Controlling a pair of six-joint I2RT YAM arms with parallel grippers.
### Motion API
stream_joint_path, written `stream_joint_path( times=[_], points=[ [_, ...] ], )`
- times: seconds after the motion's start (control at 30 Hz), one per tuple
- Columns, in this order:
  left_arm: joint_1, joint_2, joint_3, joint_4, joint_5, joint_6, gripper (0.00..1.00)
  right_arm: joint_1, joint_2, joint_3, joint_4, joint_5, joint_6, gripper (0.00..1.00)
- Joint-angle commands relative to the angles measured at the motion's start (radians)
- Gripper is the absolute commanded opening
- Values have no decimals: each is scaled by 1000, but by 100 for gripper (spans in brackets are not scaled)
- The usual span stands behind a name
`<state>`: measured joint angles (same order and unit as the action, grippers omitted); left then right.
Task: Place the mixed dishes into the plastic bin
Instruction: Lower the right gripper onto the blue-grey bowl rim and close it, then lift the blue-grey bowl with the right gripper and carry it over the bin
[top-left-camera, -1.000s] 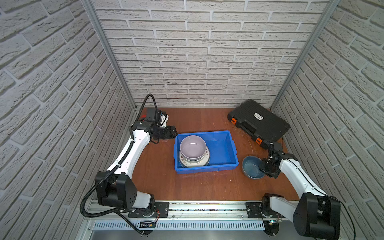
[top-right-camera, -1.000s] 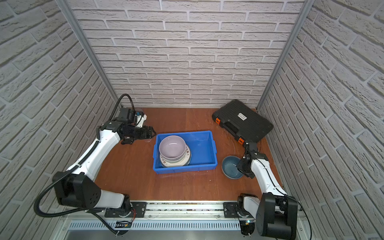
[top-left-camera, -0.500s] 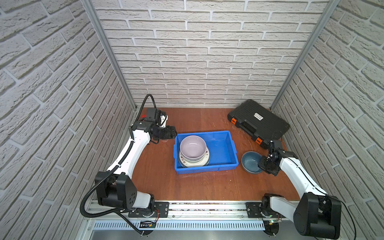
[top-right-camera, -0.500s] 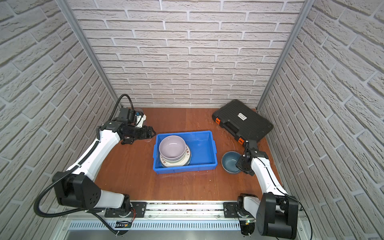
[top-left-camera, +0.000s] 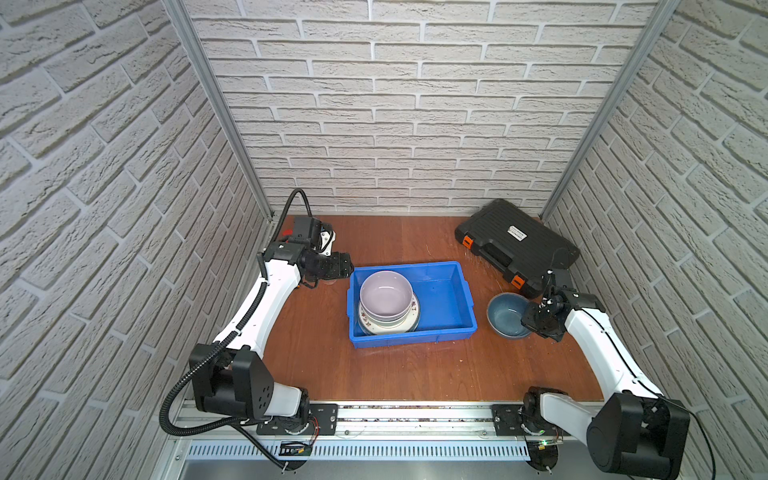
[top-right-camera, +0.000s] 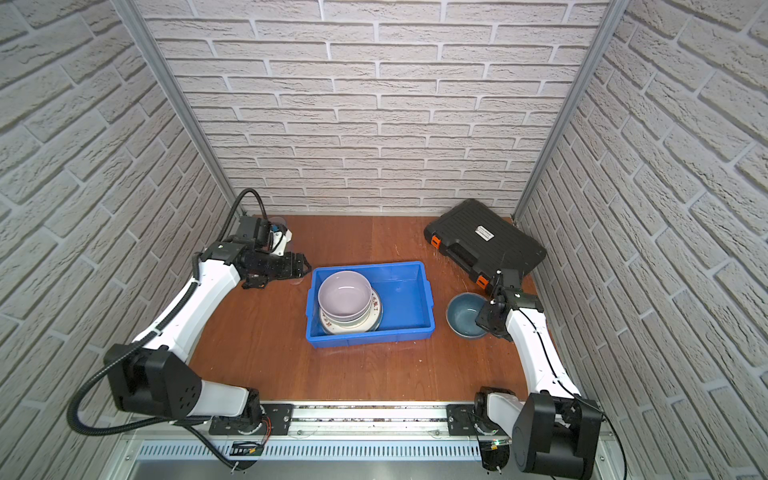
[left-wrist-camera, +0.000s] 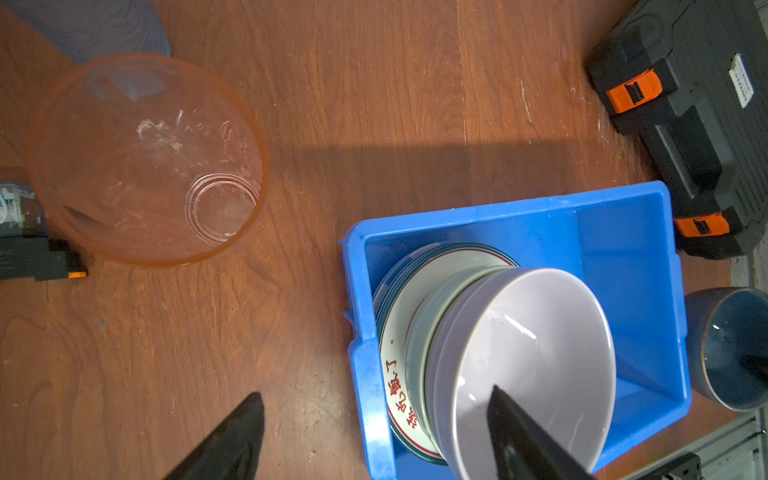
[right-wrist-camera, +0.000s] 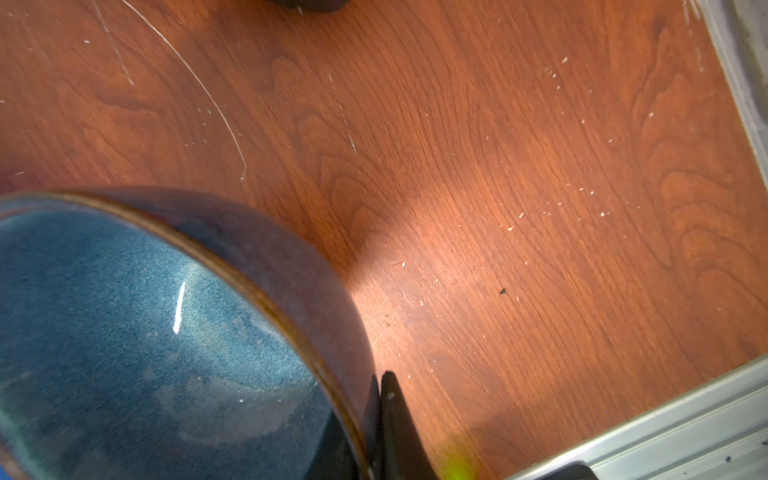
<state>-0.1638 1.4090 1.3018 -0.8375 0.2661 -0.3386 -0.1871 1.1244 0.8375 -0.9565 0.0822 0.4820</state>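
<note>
The right gripper (right-wrist-camera: 379, 388) is clenched on the rim of the blue-grey bowl (top-left-camera: 508, 313). In the right wrist view one finger lies inside the glazed wall and the other outside it, with the wall pinched between them. In both top views this bowl (top-right-camera: 465, 313) is to the right of the plastic bin (top-left-camera: 411, 337), outside it, between the bin and the black tool case (top-left-camera: 515, 241). Whether the bowl's base touches the tabletop (top-left-camera: 395, 374) cannot be told.

The left gripper (top-left-camera: 348, 270) is released, its jaws spread wide with nothing between them. It hangs just beside the far left corner of the bin (top-right-camera: 370, 334). In the left wrist view its two dark fingertips (left-wrist-camera: 245, 419) frame the bin's near wall (left-wrist-camera: 365, 332) and the stack inside.

That stack stands in the left half of the bin. The lilac bowl (top-left-camera: 385, 296) is on top, nested in a pale green bowl (left-wrist-camera: 419, 332), and both rest on a plate with a teal rim and red lettering (left-wrist-camera: 395, 374). The right half of the bin floor is bare.

A clear tumbler (left-wrist-camera: 145, 162) stands upright on the tabletop outside the bin, near the left gripper. The tool case (top-right-camera: 482, 239) lies closed at the far right corner, its orange latches facing the bin.
</note>
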Motion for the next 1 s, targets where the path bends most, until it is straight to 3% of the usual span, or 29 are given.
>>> stream_joint_path(
  times=[0.0,0.47,0.97],
  points=[
    [4,-21,16,-8,-14,-5,84,0,-53,77,-11,-19,-26,6],
    [5,-34,34,-29,-48,-3,84,108,6,384,-135,-103,-79,6],
    [4,-75,20,-81,-93,-2,83,480,290,728,-128,-79,-34,6]
  ],
)
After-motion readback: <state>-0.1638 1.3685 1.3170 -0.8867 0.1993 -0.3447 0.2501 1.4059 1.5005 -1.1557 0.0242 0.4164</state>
